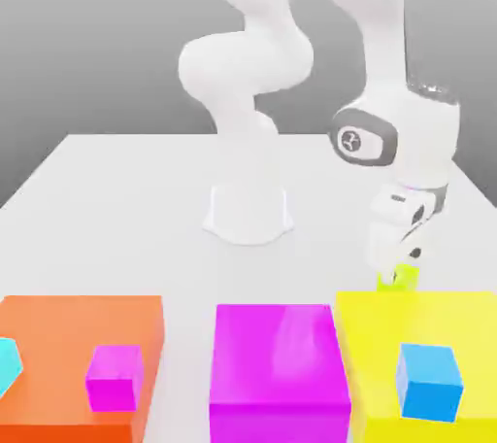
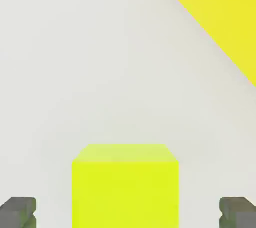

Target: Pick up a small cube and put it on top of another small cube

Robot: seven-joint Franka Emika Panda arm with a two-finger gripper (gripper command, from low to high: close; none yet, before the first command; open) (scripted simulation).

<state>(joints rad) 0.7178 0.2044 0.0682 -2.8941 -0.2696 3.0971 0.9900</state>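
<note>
Hand view shows my gripper (image 2: 128,212) wide open, one fingertip on each side of the lime cube (image 2: 125,187) low in the frame, so closing would clamp it.

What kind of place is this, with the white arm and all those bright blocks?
Probably a computer-simulated test bench, not a real room: a smooth white robot arm bolted to a plain white table, flat-coloured blocks like the big magenta block, and a featureless grey backdrop.

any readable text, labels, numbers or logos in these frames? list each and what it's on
No readable words, labels or numbers.
Only mark: a round emblem on the arm's wrist joint, a symbol rather than letters, not readable as text.
The lime cube, big yellow block and small magenta cube have plain faces.
</note>
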